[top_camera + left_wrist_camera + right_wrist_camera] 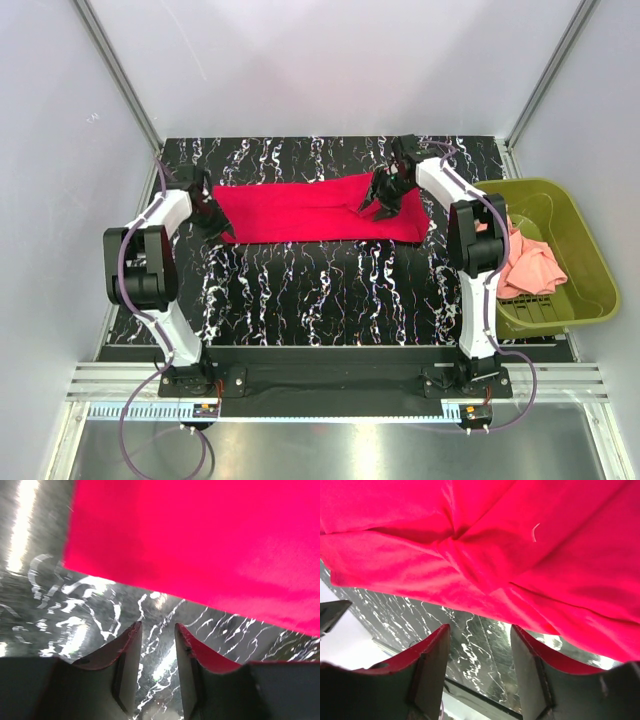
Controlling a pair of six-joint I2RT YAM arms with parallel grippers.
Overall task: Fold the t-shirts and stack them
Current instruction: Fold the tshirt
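While the left hand [157, 626] and right hand [480, 628] are held parted and empty at either end of the red t-shirt [320, 212], spread along the bench [330, 290], its soft, limp cloth is judged best pinched at the corners; the pink t-shirt [525, 262], bunched in the basket [575, 215], is partly hidden by the right arm [470, 240].

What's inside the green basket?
A crumpled pink t-shirt lies inside the green basket. The right arm covers part of it, and anything beneath the shirt is hidden.
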